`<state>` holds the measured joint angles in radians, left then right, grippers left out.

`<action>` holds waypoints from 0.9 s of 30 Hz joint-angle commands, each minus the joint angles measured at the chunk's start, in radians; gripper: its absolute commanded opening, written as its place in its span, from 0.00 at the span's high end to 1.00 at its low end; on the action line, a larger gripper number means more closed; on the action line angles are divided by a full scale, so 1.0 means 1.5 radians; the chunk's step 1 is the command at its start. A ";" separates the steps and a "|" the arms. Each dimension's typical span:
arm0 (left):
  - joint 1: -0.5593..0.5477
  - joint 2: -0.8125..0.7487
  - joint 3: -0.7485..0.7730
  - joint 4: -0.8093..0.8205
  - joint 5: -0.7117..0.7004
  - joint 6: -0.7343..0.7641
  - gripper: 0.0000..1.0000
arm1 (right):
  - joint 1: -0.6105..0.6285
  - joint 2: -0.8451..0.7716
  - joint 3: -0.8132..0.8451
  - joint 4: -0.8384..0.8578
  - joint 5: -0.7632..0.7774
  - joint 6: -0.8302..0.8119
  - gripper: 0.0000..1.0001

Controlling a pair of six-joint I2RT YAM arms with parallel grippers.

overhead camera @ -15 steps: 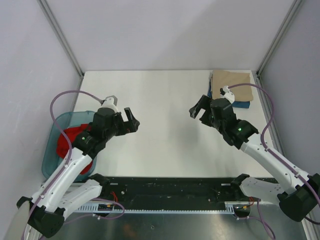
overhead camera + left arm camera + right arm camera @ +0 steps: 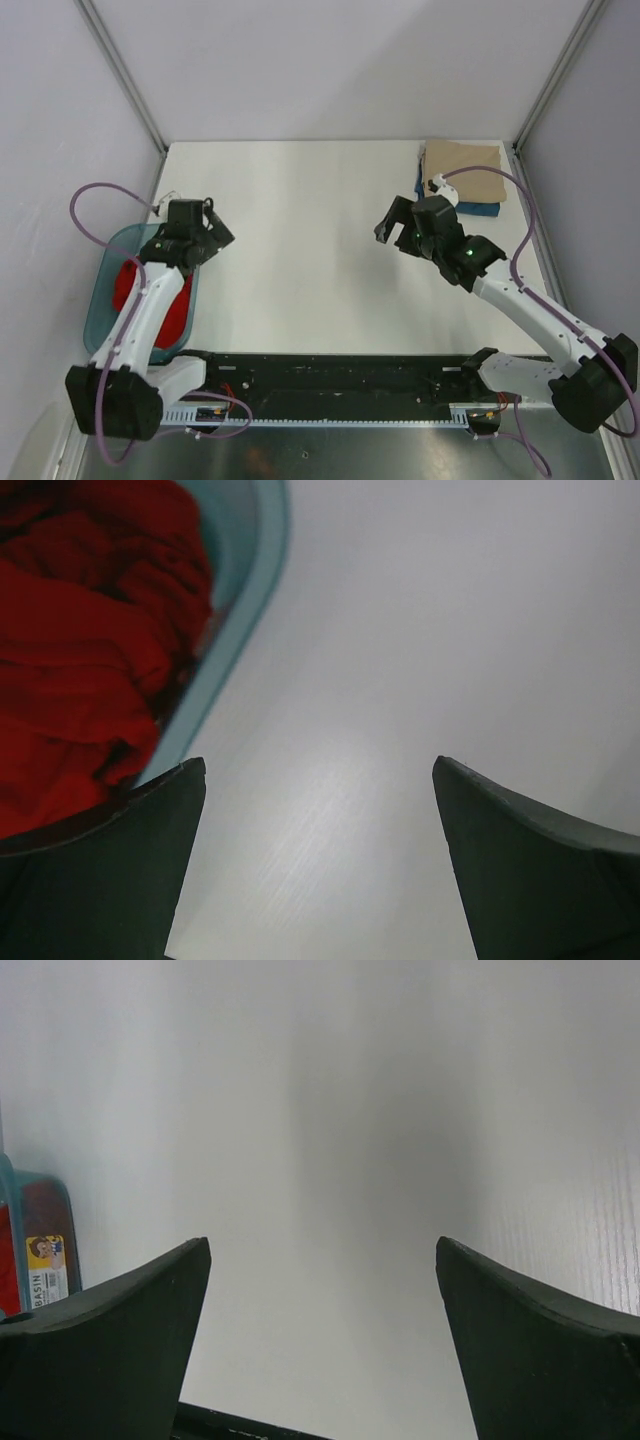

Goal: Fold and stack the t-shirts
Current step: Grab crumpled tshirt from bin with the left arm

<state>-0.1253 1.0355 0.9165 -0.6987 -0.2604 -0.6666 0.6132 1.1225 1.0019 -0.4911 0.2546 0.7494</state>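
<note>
**Shirts apart, both grippers released over a bare white tabletop**

Tabletop [image 2: 310, 220] is matt white and smooth, with faint fine ribbing showing in the wrist views. Pale grey wall panels close it in on three sides, and two aluminium posts [image 2: 120, 70] slant up from the far corners. A black rail [image 2: 340, 375] runs along the near edge between the arm bases.

The red t-shirt [image 2: 128, 288] lies crumpled inside a translucent teal tub [image 2: 100, 305] at the left edge. The tub carries a small yellow and white label [image 2: 45, 1270]. At the far right corner the tan t-shirt [image 2: 465, 170] sits folded on top of the folded dark blue t-shirt [image 2: 482, 210], well apart from the tub.

The left gripper [image 2: 213, 228] hangs just beside the tub's rim, fingers spread wide and holding nothing. The right gripper [image 2: 392, 226] hovers over open surface near the folded pair, equally spread and holding nothing.
</note>
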 commanded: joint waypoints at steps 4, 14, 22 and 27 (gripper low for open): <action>0.141 0.109 0.019 -0.008 -0.077 -0.068 0.01 | -0.003 0.031 0.000 0.009 -0.047 -0.024 0.01; 0.269 0.142 0.009 0.003 -0.068 -0.085 0.00 | 0.013 0.047 0.001 0.015 -0.063 -0.024 0.01; 0.330 0.147 -0.032 0.028 -0.052 -0.095 0.01 | 0.018 0.067 0.001 0.018 -0.077 -0.031 0.01; 0.347 0.202 -0.048 0.041 -0.064 -0.132 0.00 | 0.022 0.083 0.001 0.027 -0.096 -0.035 0.01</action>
<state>0.3763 1.2736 0.8631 -0.6716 -0.3202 -0.7982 0.6361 1.2324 1.0004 -0.4881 0.1387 0.7200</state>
